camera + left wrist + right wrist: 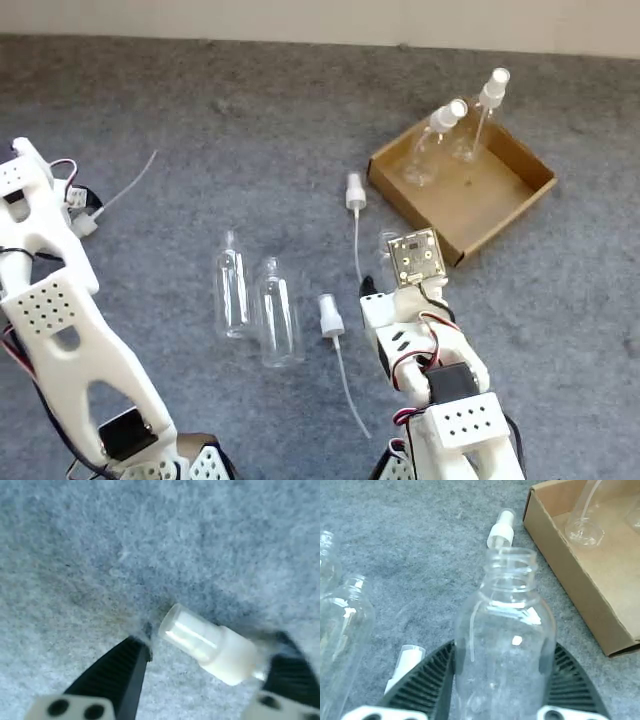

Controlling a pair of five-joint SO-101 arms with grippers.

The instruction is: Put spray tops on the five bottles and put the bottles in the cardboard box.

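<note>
The right gripper is clamping an open-necked bottle between both jaws, just beside the outer wall of the cardboard box. The left gripper is standing wide, well apart from the box, its jaws straddling a spray top lying on the carpet. Two capped bottles are standing inside the box. Two bare bottles and two loose tops are lying outside it.
</note>
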